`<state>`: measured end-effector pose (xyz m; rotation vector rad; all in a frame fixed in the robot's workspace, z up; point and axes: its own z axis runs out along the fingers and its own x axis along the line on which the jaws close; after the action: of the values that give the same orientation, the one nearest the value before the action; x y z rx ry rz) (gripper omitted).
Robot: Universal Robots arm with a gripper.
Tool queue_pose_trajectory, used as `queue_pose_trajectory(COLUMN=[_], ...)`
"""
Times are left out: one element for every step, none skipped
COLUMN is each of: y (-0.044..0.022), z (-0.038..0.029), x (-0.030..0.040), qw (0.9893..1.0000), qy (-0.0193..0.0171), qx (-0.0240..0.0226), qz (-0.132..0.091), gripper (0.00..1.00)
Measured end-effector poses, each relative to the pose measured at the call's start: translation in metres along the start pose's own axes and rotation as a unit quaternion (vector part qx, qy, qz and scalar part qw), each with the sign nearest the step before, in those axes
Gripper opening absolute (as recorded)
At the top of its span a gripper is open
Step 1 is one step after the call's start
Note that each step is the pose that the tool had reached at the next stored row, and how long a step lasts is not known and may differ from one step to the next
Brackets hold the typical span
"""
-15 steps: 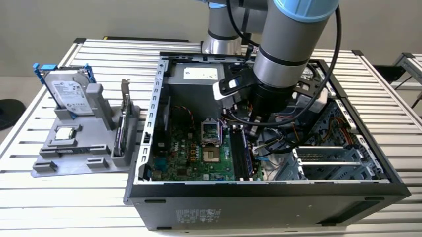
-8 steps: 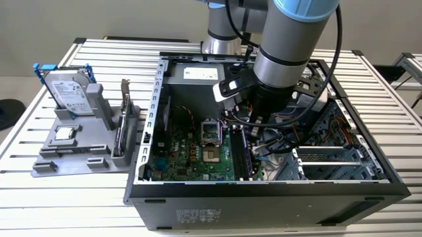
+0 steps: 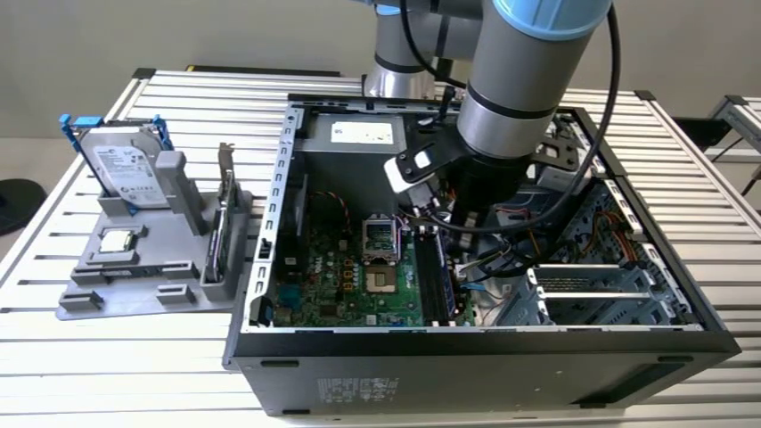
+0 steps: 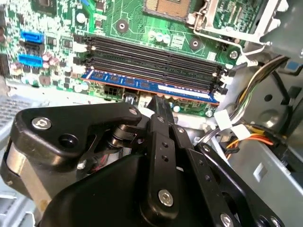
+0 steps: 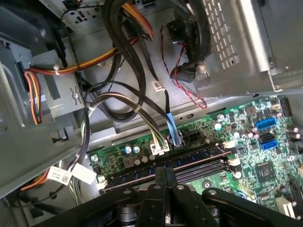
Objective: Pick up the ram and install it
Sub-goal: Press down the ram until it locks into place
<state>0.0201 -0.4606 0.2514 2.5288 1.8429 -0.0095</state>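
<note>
Matte black jaws pinched shut, empty, just above the ram (image 4: 156, 86) — thin blue-green stick in the motherboard's (image 4: 142, 28) outermost slot.

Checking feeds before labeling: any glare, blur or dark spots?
Exterior view: even light, sharp; computer case interior shadowed under the arm. Second wrist view: motherboard bright, soft glare; end effector body close and blurred. First wrist view: cables dim, image soft.
</note>
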Motion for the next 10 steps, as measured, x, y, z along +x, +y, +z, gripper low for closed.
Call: queue_pose_trajectory(y=[0.0,0.0,0.0,0.0,0.0,0.0,0.0,0.0,0.0,0.0], z=[0.0,0.0,0.0001,0.0001,0.0001,0.0001,0.0,0.0,0.0001,0.0001], x=[0.0,0.0,0.0001,0.0001,0.0001,0.0001,0.0001,0.0001,0.0001,0.0001], qw=[1.0,0.9999,0.9998,0.9997,0.9995,0.9994,0.9992,0.9989,0.9987,0.9985], qy=[0.0,0.0001,0.0002,0.0002,0.0002,0.0003,0.0002,0.0002,0.0003,0.0003], qx=[-0.0001,-0.0002,-0.0002,-0.0003,-0.0004,-0.0004,-0.0005,-0.0006,-0.0006,-0.0007], qz=[-0.007,-0.013,-0.019,-0.024,-0.03,-0.036,-0.041,-0.046,-0.051,-0.055], gripper=[0.0,0.0,0.0,0.0,0.0,0.0,0.0,0.0,0.0,0.0])
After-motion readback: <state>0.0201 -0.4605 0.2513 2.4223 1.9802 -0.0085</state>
